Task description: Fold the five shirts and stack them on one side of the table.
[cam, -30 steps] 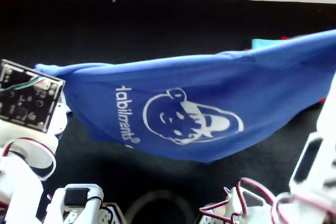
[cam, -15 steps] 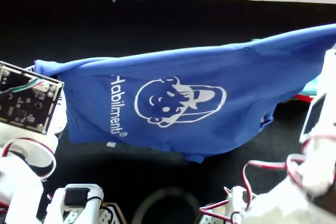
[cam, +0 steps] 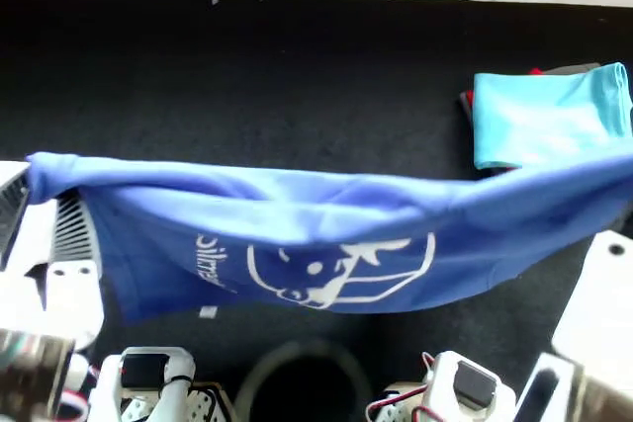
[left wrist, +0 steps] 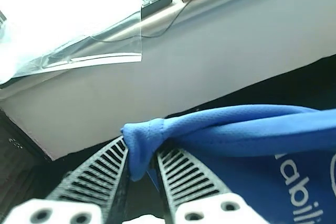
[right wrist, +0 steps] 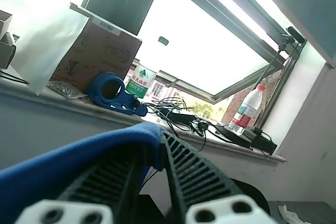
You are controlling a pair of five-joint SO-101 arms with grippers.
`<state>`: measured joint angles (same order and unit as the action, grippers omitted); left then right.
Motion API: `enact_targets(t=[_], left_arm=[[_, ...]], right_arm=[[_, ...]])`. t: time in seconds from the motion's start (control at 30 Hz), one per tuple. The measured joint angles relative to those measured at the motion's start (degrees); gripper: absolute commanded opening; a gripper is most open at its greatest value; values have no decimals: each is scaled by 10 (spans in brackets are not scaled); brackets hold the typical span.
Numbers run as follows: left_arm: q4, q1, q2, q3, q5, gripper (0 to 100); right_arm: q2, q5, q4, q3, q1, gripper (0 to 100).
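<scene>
The shirt, blue with a white print, hangs stretched in the air between the 2 arms, over the near half of the table. The left gripper has its fingers pressed on a bunched corner of the cloth. The right gripper pinches the opposite end, with the blue edge running between its fingers. The top edge is fairly taut from side to side and the rest droops toward the near edge. Whether the lowest part brushes the table is hard to tell from above.

At the far right lies the stack: a folded light-blue piece on top, with red and grey edges peeking out beneath. That looks like 3 garments, though the count is not certain.

This looks like the spreading step for 1 of the shirts, lifted and pulled wide but not yet laid flat.

The next move calls for both arms to lower together at matched height, holding the tension. The cloth should land smooth on the bare black area, well apart from the stack, before either end is let go.
</scene>
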<state>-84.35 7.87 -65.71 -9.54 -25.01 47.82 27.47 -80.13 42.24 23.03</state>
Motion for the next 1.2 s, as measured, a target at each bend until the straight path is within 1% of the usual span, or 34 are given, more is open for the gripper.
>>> enact_targets(t=[0.2,0.33,0.43,0.53,0.63,0.73,0.9,1.03,1.2], left_arm=[[12,4,-26,-1,0,9],[12,4,-27,2,0,9],[14,4,-31,33,0,9],[14,4,-31,77,0,9],[14,23,-31,105,2,9],[25,48,-30,109,32,9],[44,88,-31,108,46,9],[46,95,-39,109,46,9],[46,95,-88,111,46,9]], right_arm=[[30,0,0,1,2,7],[31,0,0,1,44,7],[30,0,0,-10,55,7],[30,0,0,-55,55,7],[32,0,0,-98,55,7],[50,0,0,-127,55,7],[97,0,0,-140,55,7],[141,0,0,-141,55,7],[176,0,0,-138,55,7]])
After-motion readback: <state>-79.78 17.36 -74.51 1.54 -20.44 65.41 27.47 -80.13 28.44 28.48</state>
